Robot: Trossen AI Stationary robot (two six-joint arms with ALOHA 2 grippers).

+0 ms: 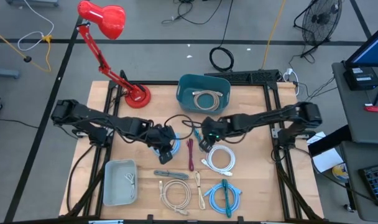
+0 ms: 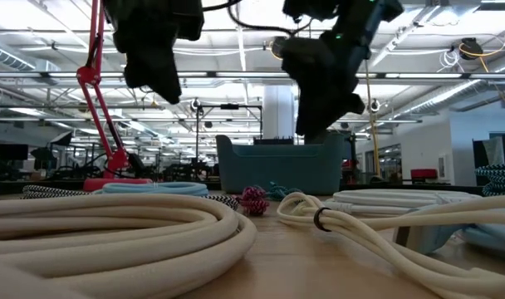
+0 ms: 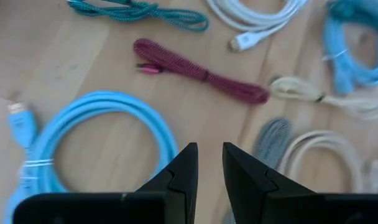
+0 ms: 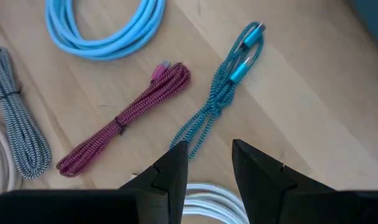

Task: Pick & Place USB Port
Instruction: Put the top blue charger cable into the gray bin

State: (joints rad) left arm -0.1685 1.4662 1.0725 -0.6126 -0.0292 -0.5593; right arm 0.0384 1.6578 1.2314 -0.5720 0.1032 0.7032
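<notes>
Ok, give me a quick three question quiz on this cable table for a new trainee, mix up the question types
1. True or false: the teal bin at the back of the table holds a coiled cable.
2. Which cable lies between the light blue coil and the teal braided cable in the right wrist view? A) maroon braided cable B) white cable C) cream cable
3. Fill in: the left gripper hangs over the table holding ____.

Key
1. True
2. A, the maroon braided cable
3. Nothing; its fingers stand slightly apart with only wood between them
</notes>
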